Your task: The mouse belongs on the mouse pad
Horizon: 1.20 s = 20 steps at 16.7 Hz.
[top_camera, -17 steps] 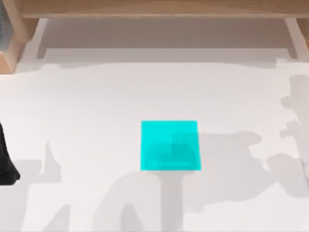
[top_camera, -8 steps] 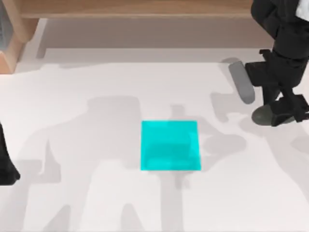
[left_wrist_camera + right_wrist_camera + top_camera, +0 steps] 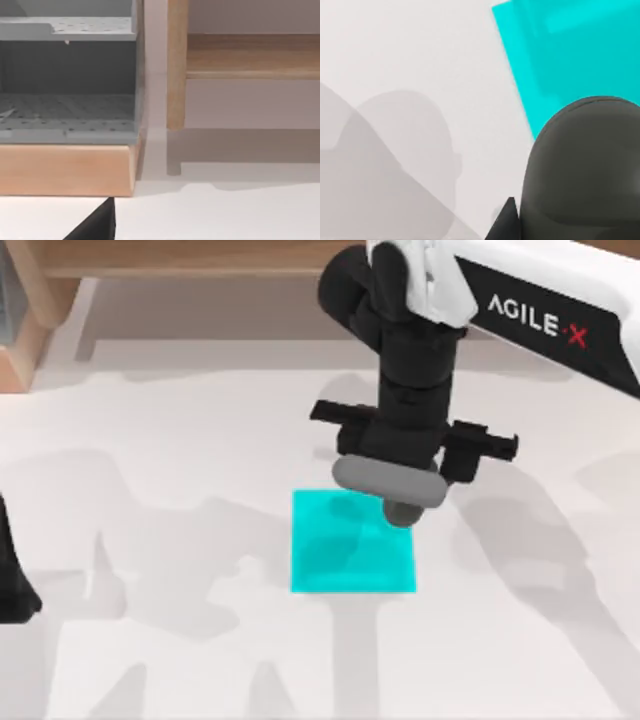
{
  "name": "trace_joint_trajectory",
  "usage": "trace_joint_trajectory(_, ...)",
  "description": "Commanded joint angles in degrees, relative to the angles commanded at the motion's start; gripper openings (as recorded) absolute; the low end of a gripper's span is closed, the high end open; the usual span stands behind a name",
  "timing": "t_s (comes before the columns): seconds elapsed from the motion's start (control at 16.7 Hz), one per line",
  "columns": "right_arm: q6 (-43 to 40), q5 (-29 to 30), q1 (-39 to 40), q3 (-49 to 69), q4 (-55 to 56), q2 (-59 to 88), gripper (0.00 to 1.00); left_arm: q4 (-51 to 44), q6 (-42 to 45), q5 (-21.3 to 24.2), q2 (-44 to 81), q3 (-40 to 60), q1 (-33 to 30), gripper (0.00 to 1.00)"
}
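Moved: right pincer point(image 3: 395, 480) holds mouse point(image 3: 390, 482) over mouse pad point(image 3: 340, 555).

Look at the far edge of the flat, thin, bright cyan square mouse pad point(image 3: 353, 543): your right gripper point(image 3: 400, 475) hangs there from the white AgileX arm reaching in from the far right. It holds the smooth dark grey rounded mouse point(image 3: 391, 482) (its end pointing toward the near side), overlapping the pad's far right corner. Your left arm point(image 3: 12, 575) sits parked at the left edge of the white table point(image 3: 180, 540). A wooden shelf frame point(image 3: 200, 258) runs along the far side.
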Motion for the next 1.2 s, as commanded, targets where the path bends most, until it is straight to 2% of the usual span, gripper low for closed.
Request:
trace_joint_trajectory(0.18,-9.25,0.31,3.97,4.16,0.1,2.04,0.0,0.0,0.0,0.0,0.0,0.0,0.0,1.0)
trace_joint_trajectory(0.36,-13.0,0.51,5.68,5.96,0.19,2.86,0.0,0.0,0.0,0.0,0.0,0.0,0.0,1.0)
trace_joint_trajectory(0.78,-12.59,0.58,5.84,5.71,0.24,2.63,0.0,0.0,0.0,0.0,0.0,0.0,0.0,1.0)
trace_joint_trajectory(1.2,-8.9,1.45,12.07,3.65,3.02,2.84,0.0,0.0,0.0,0.0,0.0,0.0,0.0,1.0)
